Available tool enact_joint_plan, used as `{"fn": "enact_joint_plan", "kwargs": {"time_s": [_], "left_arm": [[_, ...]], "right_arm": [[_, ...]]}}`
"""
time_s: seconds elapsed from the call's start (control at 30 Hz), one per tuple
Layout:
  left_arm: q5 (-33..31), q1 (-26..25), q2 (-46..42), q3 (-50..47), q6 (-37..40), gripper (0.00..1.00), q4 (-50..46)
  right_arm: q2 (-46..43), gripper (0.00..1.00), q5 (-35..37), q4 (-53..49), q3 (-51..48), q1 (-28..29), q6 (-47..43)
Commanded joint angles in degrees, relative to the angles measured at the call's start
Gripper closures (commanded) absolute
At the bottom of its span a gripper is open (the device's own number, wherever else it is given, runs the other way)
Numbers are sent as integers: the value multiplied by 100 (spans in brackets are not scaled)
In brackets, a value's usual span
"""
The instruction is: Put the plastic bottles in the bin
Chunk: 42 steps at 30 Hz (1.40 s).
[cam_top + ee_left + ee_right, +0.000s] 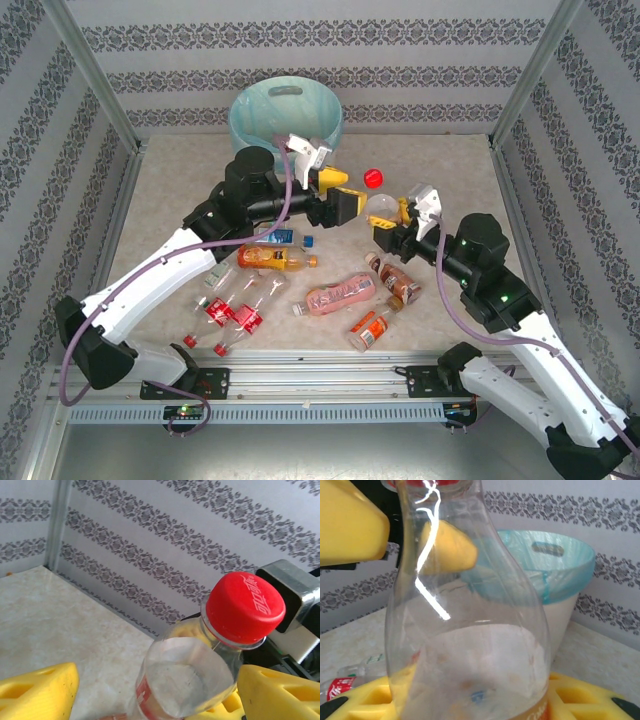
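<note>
The fingers (40, 692) are yellow; the clear bottle (190, 680) wears a red cap (245, 607). The bin (564, 620) is cream-white, its liner (560, 580) light blue. The bench (450, 165) is mottled beige, the walls (300, 40) pale grey with dark floral bands.

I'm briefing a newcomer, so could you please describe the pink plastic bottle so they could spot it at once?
On the beige table, look among the bottles near its front edge. The pink plastic bottle lies on its side there: the only pink one, fatter than the brown bottle beside it.
</note>
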Motion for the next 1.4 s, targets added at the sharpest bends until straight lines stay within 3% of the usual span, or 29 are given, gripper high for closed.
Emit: {"fn": "enact_joint_plan", "kwargs": {"time_s": [0.0,0.17,0.37,0.7,0.83,0.97,1.1,1.27,1.37], "left_arm": [[553,72,-177,-111,-292,19,627],[818,72,-253,-371,-395,25,1116],[531,72,-233,-380,-153,39,943],[91,72,-261,-416,216,83,637],[-381,89,-287,-416,341,100,551],[-1161,217,-300,-136,535,100,279],[-1622,676,-251,471,583,100,111],[-1428,1685,-121,819,-250,100,668],[-363,2082,140,963,-897,100,1547]], "right_arm": [[3,53,-290,359,85,114,12],[205,54,-156,174,205,247,59],[495,54,-247,104,272,442,-92],[723,51,-153,-3,371,537,-169],[753,38,21,-51,443,564,-161],[657,15,731,-19,547,606,-95],[452,9,1333,38,772,613,-252],[232,7,1737,-44,951,617,-589],[71,7,1838,-38,842,616,-596]]}}
